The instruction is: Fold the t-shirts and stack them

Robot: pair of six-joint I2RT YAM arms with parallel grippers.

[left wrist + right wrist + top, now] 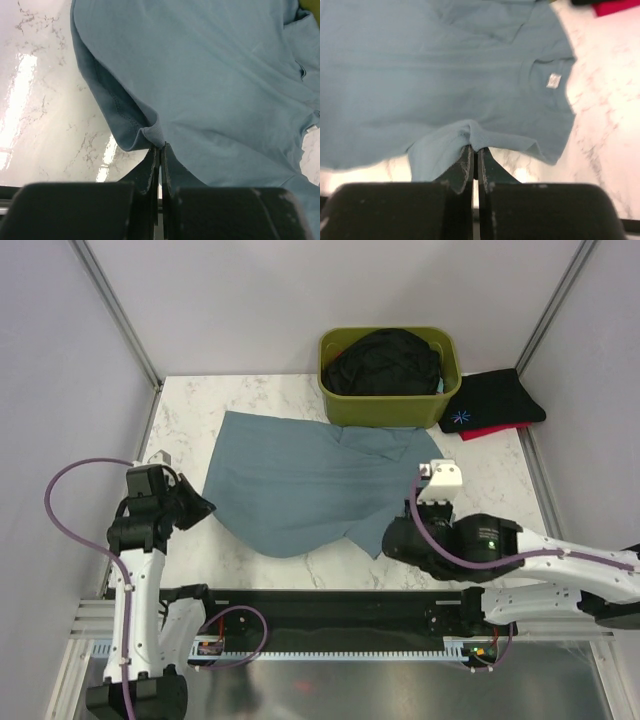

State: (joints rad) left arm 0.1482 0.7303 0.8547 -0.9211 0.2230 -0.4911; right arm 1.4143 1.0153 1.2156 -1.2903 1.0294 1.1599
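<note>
The left gripper [160, 146] has its two fingers [150, 170] pressed together, and a fold of the teal-blue t-shirt [210, 75] is pinched at their tips. It is a hemmed edge, rolled over on itself right at the pinch. Ahead of the tips and to their right the cloth spreads out flat. To their left lies the bare marble table [35, 100], shiny with reflected light.

The right gripper [474, 147] is likewise closed on the same t-shirt, with a small bunch of fabric gathered where its fingers [462, 167] meet. Ahead of it the shirt lies wide across the table. The collar with a white neck label [553, 80] sits forward and to the right of the tips. Past the collar, at the far right corner of that wrist view, shows a sliver of the red t-shirt [615, 6].

From above, the left gripper [200, 505] holds the near left corner of the teal-blue t-shirt [300, 480] and the right gripper [400, 535] holds its near right edge. Beyond the shirt's far edge stands the olive-green bin [445, 345], holding crumpled black t-shirts [385, 360]. Just right of the bin lies a folded black t-shirt [495, 400] with small blue print, resting on the red t-shirt [490, 431].
</note>
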